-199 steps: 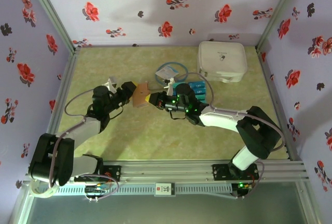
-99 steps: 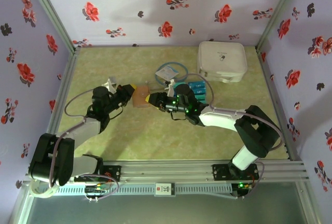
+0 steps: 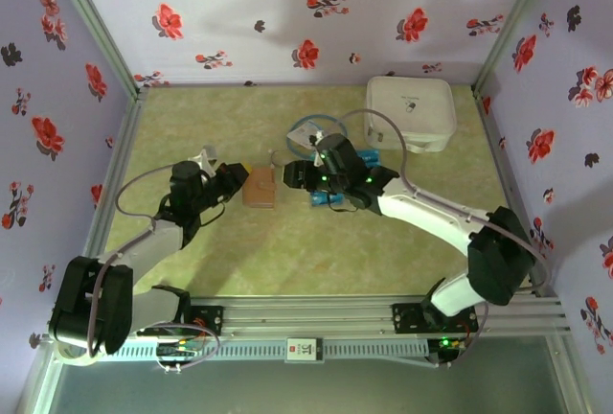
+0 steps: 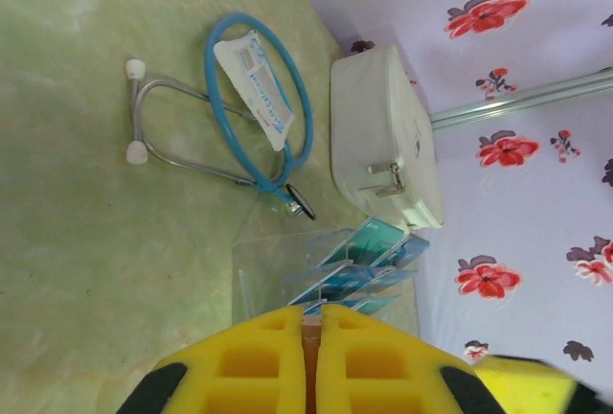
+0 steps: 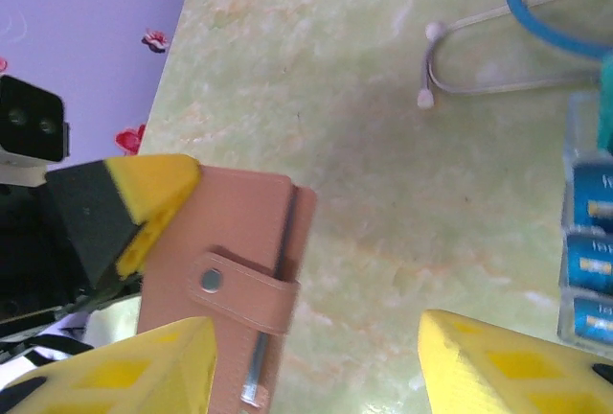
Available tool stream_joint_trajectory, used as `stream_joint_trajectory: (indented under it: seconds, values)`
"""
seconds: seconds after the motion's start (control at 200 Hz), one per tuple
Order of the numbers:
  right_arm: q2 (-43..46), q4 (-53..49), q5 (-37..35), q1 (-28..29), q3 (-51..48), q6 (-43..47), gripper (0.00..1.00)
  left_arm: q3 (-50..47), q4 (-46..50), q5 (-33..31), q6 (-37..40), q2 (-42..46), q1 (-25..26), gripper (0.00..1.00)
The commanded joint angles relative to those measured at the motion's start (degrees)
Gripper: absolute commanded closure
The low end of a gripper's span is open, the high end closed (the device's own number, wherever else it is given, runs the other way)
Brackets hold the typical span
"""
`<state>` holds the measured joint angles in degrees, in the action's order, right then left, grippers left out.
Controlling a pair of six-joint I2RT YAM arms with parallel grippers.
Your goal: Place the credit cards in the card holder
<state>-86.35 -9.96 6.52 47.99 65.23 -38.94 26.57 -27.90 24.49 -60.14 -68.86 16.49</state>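
Observation:
The card holder is a closed reddish-brown wallet with a snap strap, held low over the green table. My left gripper is shut on its left edge; a thin brown edge shows between its yellow fingers. My right gripper hovers open to the right of the wallet, its fingers wide apart, nothing between them. The credit cards, blue and teal, stand in a clear acrylic rack just right of the wallet.
A blue-tubed stethoscope with a pale packet lies behind the rack. A large white zip case sits at the back right. Floral walls close in three sides.
The left gripper closed on the wallet's left edge. The right gripper let go of the wallet, opened and drew back to the right. The wallet went from tilted to nearly flat.

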Motion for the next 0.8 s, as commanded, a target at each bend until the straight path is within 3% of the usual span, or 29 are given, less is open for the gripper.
stream_joint_trajectory:
  seconds: [0.0, 0.36, 0.795]
  values:
    - [-4.95, -11.87, -7.97, 3.41, 6.90, 8.76, 0.40, 1.73, 1.80, -0.32, 2.88, 1.08, -0.09, 1.00]
    - [-16.01, -13.51, -10.36, 8.61, 17.10, 10.04, 0.39, 1.91, 3.19, -0.69, 3.39, 1.71, 0.00, 1.00]
    - [-17.12, -8.08, -9.56, 9.24, 16.99, 9.06, 0.39, 1.60, 3.03, -1.21, 3.43, 1.39, 0.56, 1.00]
